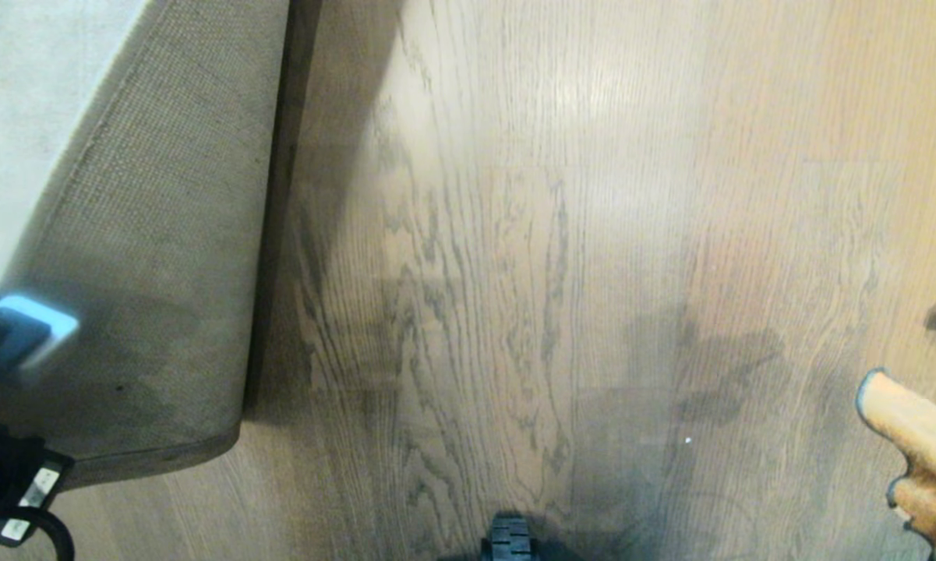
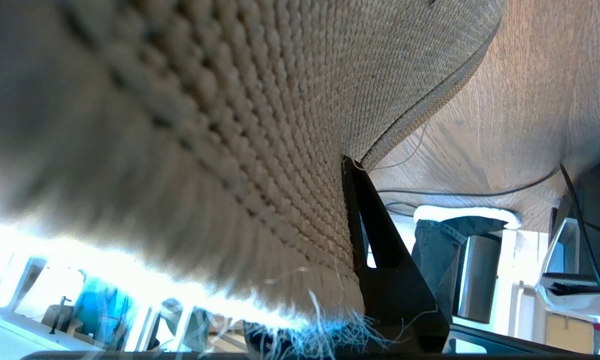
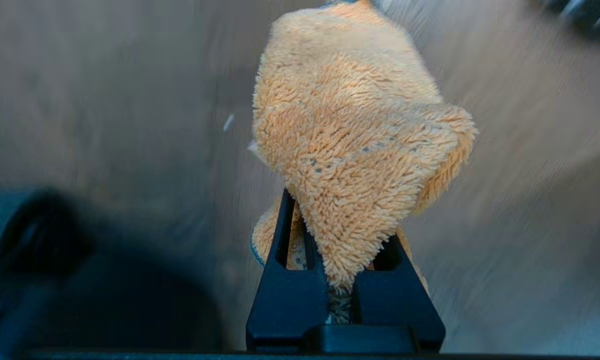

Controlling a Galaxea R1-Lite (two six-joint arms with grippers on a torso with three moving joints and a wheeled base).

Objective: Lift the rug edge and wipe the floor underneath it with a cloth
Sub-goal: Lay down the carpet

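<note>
At the left of the head view, the left gripper (image 2: 352,200) is clamped tight on the rug edge (image 1: 164,257), folded back with its tan mesh backing up. Bare floor (image 1: 514,234) fills the middle. At the lower right edge, the right gripper (image 3: 339,280) pinches the cloth (image 1: 916,436). A dark wheel (image 1: 509,539) shows at bottom centre.

Head view looks straight down at the floor (image 1: 553,234); both wrist views sit close above it.
</note>
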